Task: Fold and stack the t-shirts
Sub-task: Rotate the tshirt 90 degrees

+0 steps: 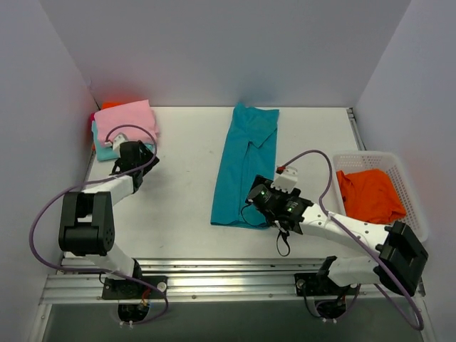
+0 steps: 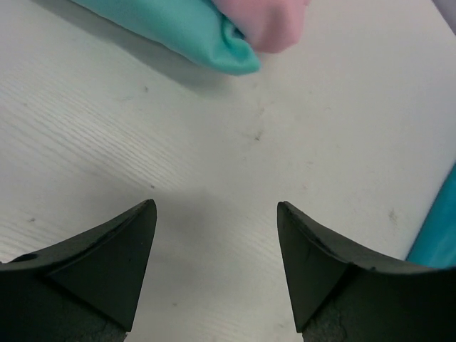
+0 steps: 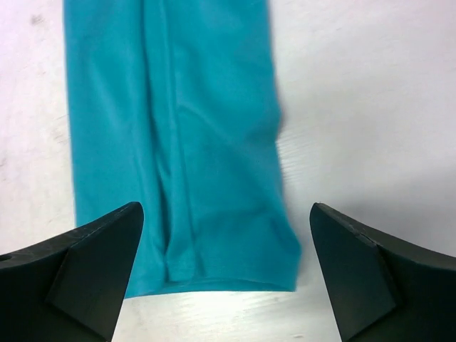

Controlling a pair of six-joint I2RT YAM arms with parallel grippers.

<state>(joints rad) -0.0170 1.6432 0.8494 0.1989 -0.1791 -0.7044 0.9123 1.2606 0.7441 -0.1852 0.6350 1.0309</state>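
My right gripper hangs open over the near hem of the teal shirt, centre frame; its long axis runs straight up the tabletop, away from me. My left gripper, open too, sits upper left by the folded stack.

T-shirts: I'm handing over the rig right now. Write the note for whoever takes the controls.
Left gripper: open, empty, over bare table beside the pink shirt.
Right gripper: open, empty, over the near hem of the teal shirt.
Done: pink shirt folded on top of the aqua shirt, far left corner. The teal shirt is folded lengthwise into a long strip, mid-table.
Left: fold the teal strip short and stack it. The orange shirt lies crumpled in the basket on the right.
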